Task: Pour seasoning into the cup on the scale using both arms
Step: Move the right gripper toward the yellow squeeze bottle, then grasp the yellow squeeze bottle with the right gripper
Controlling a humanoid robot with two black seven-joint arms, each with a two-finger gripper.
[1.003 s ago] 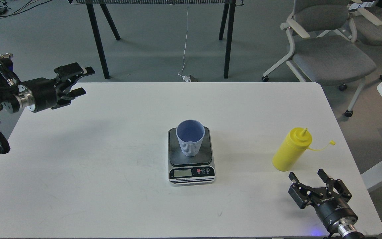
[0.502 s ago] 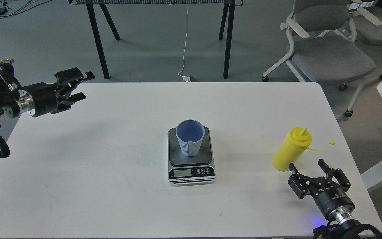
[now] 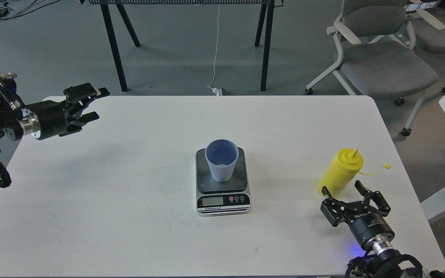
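Since a second ago the right gripper (image 3: 342, 188) has slid left and farther onto the table (image 3: 129, 193), so its spread fingers now reach the bottle (image 3: 340, 173) base instead of sitting near and to the right of it. The left gripper (image 3: 94, 103) has barely shifted.

The bottle stands just beyond the right gripper, at the table's right side, upright with a slight lean, its long axis close to vertical and its nozzle at the top. Its cap (image 3: 387, 166) hangs out to the right on the tether. The left finger overlaps the bottle's lower left edge and the right finger stands clear to the right; whether either touches the plastic I cannot tell. The jaws are wide open and hold nothing. The right arm comes in low from the near right corner, wrist pointing away from me, and is far nearer the bottle than the left.

The left gripper hovers over the far left corner, pointing right, jaws fully open and empty, well apart from everything.

The cup (image 3: 221, 160) stands upright on the scale (image 3: 222, 202) at table centre, well left of the bottle.
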